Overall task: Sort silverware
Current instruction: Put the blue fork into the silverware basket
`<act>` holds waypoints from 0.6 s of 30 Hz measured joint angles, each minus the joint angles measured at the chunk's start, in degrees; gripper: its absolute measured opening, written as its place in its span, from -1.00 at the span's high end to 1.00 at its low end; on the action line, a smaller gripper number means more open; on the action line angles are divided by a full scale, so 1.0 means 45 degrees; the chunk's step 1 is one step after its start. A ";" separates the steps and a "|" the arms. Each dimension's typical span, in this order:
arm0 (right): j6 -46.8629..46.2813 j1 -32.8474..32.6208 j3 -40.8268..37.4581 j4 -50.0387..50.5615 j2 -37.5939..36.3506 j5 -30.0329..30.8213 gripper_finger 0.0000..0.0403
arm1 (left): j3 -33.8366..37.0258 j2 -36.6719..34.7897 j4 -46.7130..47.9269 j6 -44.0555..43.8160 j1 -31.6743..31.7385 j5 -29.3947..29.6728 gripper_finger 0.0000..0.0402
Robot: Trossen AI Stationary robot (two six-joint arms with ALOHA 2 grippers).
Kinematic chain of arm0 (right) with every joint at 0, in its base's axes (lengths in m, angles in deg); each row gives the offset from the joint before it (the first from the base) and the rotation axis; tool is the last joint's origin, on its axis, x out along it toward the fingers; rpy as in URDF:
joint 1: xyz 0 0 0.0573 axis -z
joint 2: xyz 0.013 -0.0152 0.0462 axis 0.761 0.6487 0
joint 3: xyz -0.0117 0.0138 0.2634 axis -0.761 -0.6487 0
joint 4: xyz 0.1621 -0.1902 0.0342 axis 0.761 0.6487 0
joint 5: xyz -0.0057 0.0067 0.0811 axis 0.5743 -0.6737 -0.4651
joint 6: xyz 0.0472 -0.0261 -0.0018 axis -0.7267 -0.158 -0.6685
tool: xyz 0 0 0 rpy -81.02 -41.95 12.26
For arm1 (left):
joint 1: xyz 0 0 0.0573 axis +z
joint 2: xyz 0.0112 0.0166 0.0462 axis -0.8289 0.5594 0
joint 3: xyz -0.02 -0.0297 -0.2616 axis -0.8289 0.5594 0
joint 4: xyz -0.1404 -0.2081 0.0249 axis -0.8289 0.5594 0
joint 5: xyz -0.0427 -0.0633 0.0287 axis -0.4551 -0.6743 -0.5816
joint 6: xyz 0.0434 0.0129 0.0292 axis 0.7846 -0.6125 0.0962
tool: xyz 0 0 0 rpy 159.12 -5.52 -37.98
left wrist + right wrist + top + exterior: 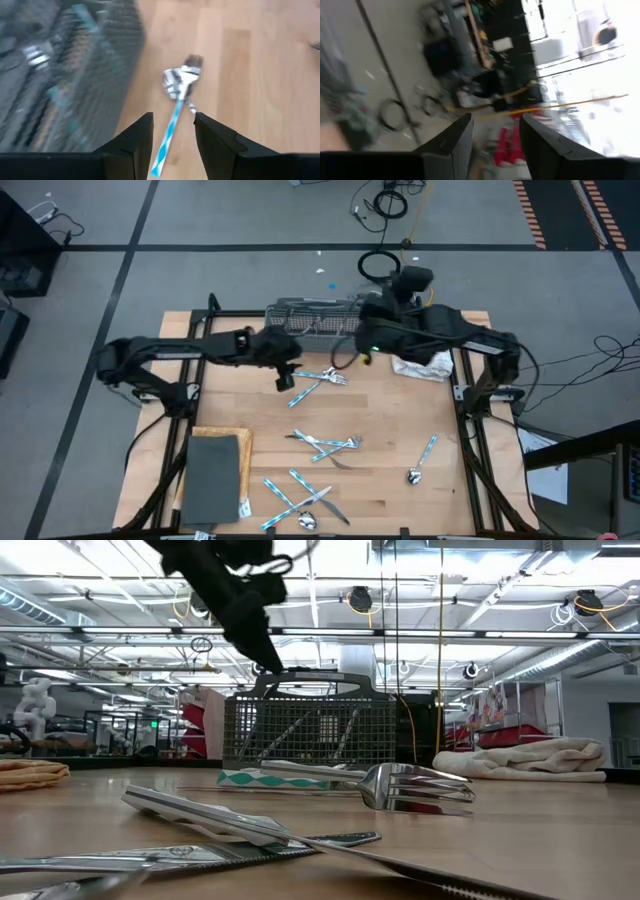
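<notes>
Right down at the low camera lies a fork [400, 783] with a few other pieces, prongs facing 3 o'clock, with the grey mesh basket [308, 730] standing behind it.

What matters for the next move: the left gripper [284, 377] hangs just off the basket's front, fingers apart with nothing between them. In the left wrist view a blue-and-white handled piece [175, 112] sits right in line with the gap between the fingers [137, 137]. From above, that little cluster of a fork and a spoon is at about 3 o'clock from the left gripper, just beside it, long axis running roughly 8 to 2.

So I'd guess the left arm takes this one. The right gripper [492, 145] is up over the basket's 3 o'clock end, pointing off into the room, open and empty.

Rest of the silverware [325, 445] is scattered across the table [400, 430] toward 6 o'clock, well apart from both grippers, and a single spoon [421, 461] at 4.
</notes>
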 joint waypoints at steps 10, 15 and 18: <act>-0.3394 -0.1436 -0.0007 0.0489 -0.1461 -0.1835 0.25 | -0.1123 0.2306 0.0010 0.2139 -0.0010 -0.0970 0.25; -0.3899 -0.2139 -0.0007 0.0493 -0.1723 -0.1969 0.25 | -0.1138 0.3041 0.0017 0.2604 -0.0005 -0.1461 0.25; -0.3914 -0.2591 -0.0007 0.0494 -0.1757 -0.1979 0.25 | -0.1139 0.3574 -0.0045 0.2823 0.0004 -0.1604 0.25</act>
